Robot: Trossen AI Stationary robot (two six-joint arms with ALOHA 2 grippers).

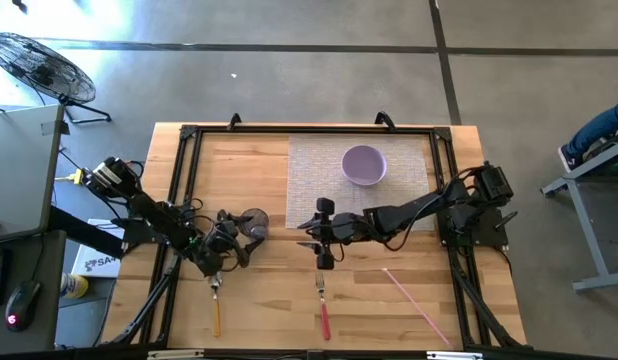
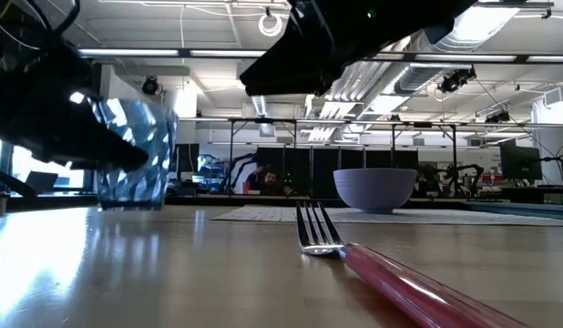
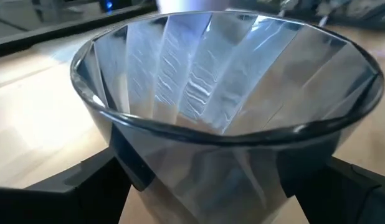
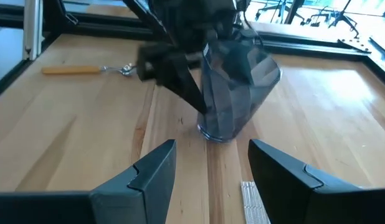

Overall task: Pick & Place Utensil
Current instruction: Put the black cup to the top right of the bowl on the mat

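A clear ribbed glass (image 1: 254, 225) (image 3: 223, 93) is held above the wooden table left of centre, with my left gripper (image 1: 237, 240) (image 3: 211, 186) around its lower part. A red-handled fork (image 1: 322, 305) (image 2: 400, 273) lies flat near the front edge, tines pointing to the far side. An orange-handled spoon (image 1: 216, 305) (image 4: 86, 70) lies flat to its left. My right gripper (image 1: 324, 238) (image 4: 211, 180) hangs open above the table, between the glass and the fork's tines, with nothing between its fingers. My left gripper has the glass between its two fingers, one finger (image 3: 127, 165) on each side. The fingers come in nearly level from the table's left. The glass's base (image 4: 216, 134) is off the table, and the glass leans a little.
A purple bowl (image 1: 364, 165) stands on a woven placemat (image 1: 314, 180) at the far centre. A pink straw (image 1: 417, 303) lies at the near right. A black frame (image 1: 184, 180) borders the table. Bare wood shows between the fork and the spoon.
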